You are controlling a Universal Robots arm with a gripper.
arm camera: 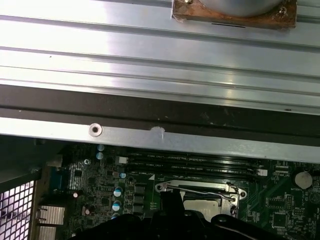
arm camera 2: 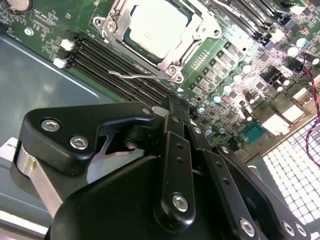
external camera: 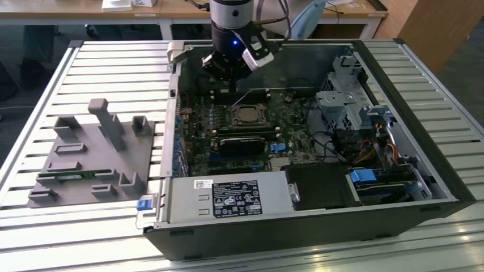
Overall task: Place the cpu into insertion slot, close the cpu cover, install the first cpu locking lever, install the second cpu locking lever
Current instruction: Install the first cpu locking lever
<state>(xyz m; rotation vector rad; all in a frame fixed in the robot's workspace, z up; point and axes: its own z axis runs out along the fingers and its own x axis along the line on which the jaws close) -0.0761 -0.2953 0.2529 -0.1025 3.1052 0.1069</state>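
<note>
Poised inside an open black computer case [external camera: 423, 170], the black, multi-linked hand [arm camera 2: 172, 102] is held low over a green motherboard [arm camera 2: 40, 30]. Its fingers [arm camera 2: 176, 150] are seen pressed together, and nothing is gripped between them. A little beyond the fingertips, the small square cpu with a silvery-grey metal top [arm camera 2: 155, 25] is seated in the square, metal-rimmed insertion slot [arm camera 2: 170, 67]. The thin silver cpu cover [arm camera 2: 192, 40] is laid flat over it, so that the chip's top is framed by the cover's square opening. A thin silver wire locking lever [arm camera 2: 131, 76] is stretched along the side of the slot that faces the hand. Its free end juts out over a row of long black memory slots [arm camera 2: 110, 62], which are found between the hand and the slot. Whether that lever is hooked down cannot be told. In the first wrist view the same lever is shown as a bright rod along the slot's edge, with the memory slots and the case wall past it. In the exterior view, a silver power supply box with a printed label [external camera: 226, 198] is mounted at the end of the case away from the hand, past the slot. Well apart from the hand, outside the case, a grey moulded fixture with upright pegs [external camera: 90, 158] is set on the slatted aluminium counter [external camera: 45, 85].
</note>
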